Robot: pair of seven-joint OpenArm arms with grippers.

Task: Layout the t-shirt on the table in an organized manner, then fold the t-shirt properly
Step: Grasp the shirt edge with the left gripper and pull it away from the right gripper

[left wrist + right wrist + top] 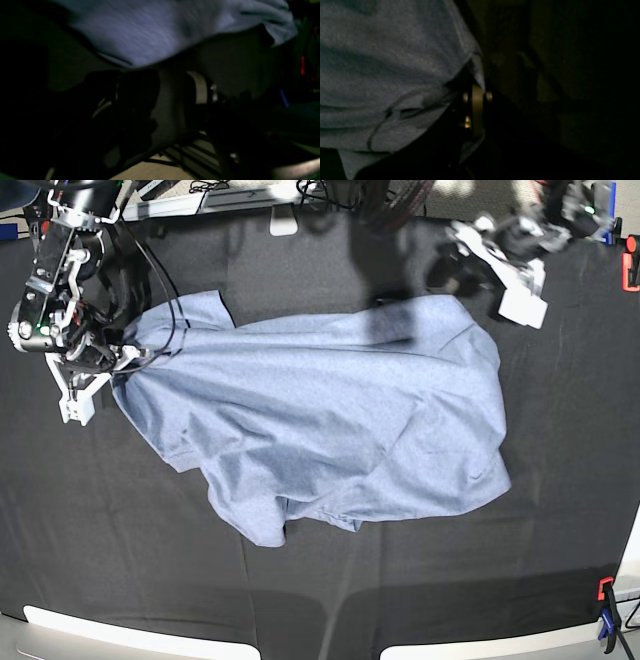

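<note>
Here, in the left wrist view, the t-shirt (pixel 175 30) fills the upper band from ten to two o'clock as a blurred blue-grey sheet with a hem curving down toward the middle. The left claw (pixel 175 100) sits dark below it, its jaws spread apart with nothing between them; one pale finger (pixel 201 87) shows just right of centre, clear of the cloth. The picture is too dim to make out more.

In the right wrist view, the t-shirt (pixel 390 70) covers the whole left half, folded in soft creases. The right claw (pixel 477 110) is closed together on a hem corner of the shirt near centre, cloth showing above and below the pale finger (pixel 477 112). The right half is nearly black.

In the base view, the bench (pixel 320 580) is draped in black, and the t-shirt (pixel 320 430) lies rumpled across its middle, plain side up, stretching from nine to three o'clock. The right claw (pixel 125 358) pinches the shirt's edge at nine o'clock. The left claw (pixel 520 295) hangs at one o'clock, just off the shirt's far corner. An orange clamp (pixel 630 270) sits at two o'clock, and another clamp (pixel 607 625) at five.
</note>
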